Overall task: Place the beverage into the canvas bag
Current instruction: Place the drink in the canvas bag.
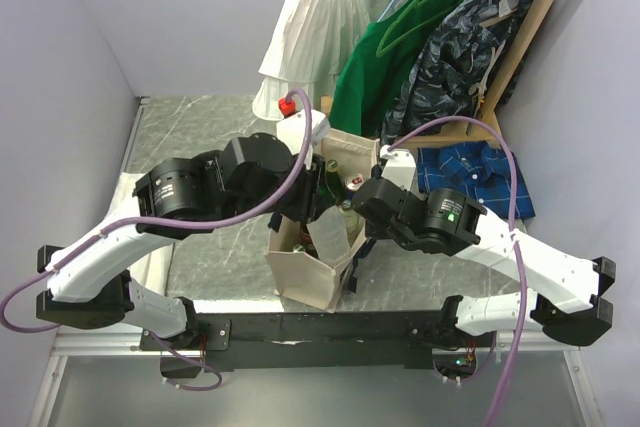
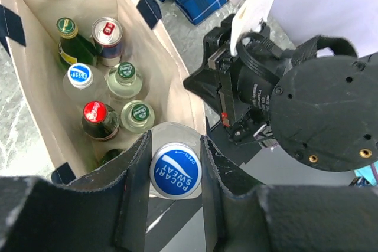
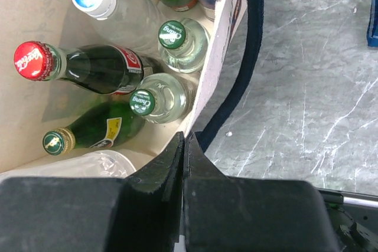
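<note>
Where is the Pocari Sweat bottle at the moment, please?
In the left wrist view the Pocari Sweat bottle sits bottom centre, held by the left gripper at a corner of the canvas bag, beside a green-capped clear bottle.

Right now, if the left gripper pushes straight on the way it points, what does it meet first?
The Pocari Sweat bottle in the left gripper leads, probably into the nearest green-capped bottle inside the canvas bag; depth unclear.

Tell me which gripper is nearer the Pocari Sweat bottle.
Left. The left gripper holds the Pocari Sweat bottle between its fingers; the right gripper pinches the canvas bag rim, beside the bottle.
</note>
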`<state>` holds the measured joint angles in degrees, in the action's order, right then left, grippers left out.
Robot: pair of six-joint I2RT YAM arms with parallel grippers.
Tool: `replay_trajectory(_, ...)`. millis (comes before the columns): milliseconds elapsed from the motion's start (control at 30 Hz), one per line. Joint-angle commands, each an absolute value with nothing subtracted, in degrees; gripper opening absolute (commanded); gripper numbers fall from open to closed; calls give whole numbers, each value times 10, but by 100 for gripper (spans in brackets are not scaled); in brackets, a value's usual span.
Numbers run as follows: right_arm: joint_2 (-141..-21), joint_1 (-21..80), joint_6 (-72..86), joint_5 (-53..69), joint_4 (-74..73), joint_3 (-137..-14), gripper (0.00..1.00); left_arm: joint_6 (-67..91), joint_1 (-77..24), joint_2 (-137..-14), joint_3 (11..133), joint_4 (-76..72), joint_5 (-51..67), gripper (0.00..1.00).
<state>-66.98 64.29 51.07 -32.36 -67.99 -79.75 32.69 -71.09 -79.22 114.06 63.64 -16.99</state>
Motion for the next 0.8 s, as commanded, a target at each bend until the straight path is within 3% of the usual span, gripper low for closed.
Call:
replay_trajectory(0,-654,639,497,-367,-650,-863,0,353,-731,-773,1149,552,-200,1)
replay_trajectory(767,-680,637,481,-376,-641,-916,0,382,-780,-776,1074,581,-246,1)
